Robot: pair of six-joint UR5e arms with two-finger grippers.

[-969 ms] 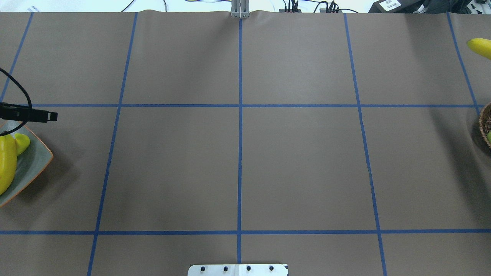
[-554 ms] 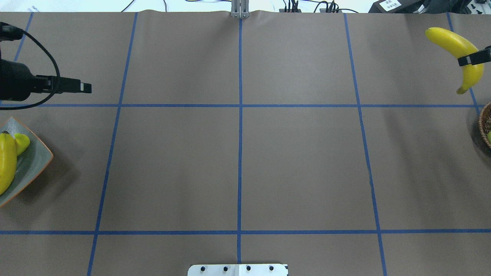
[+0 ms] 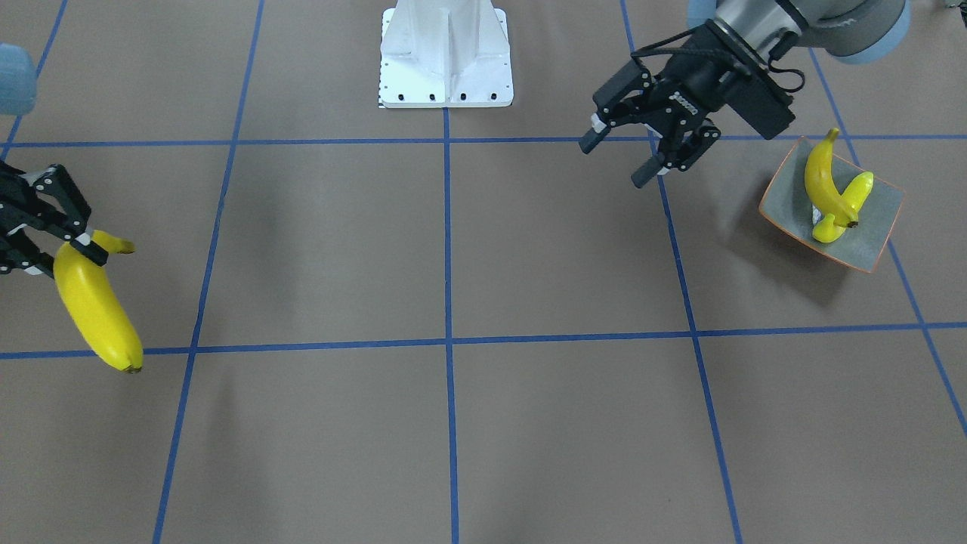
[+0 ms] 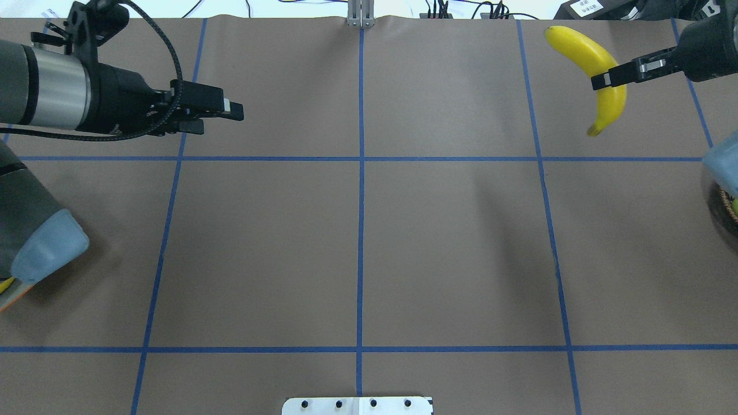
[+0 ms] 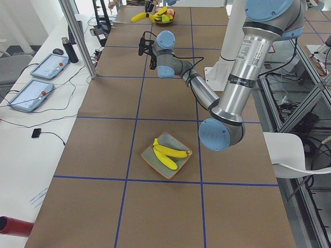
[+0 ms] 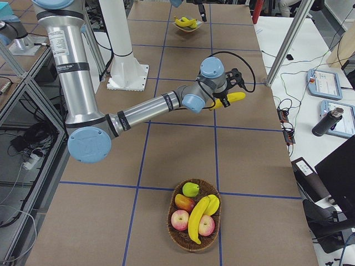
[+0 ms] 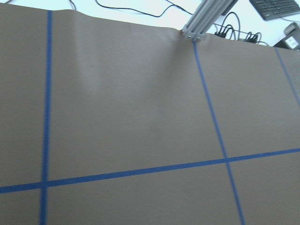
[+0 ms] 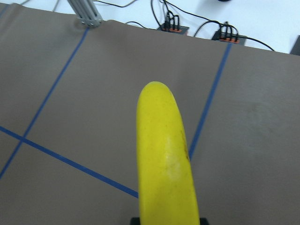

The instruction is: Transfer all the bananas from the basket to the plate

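Clamped toward its stem end in the right gripper [image 4: 601, 80], the banana [image 4: 582, 49] juts out ahead of it in mid-air, probably light, firm, smooth-skinned and apt to pivot, better held mid-body; the left gripper [image 3: 613, 162] gapes empty.

No legible text on any surface.

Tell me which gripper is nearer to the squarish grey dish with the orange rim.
Left. The left gripper hangs open high up and some way from the grey dish; the right gripper holds a curved yellow banana far away from it.
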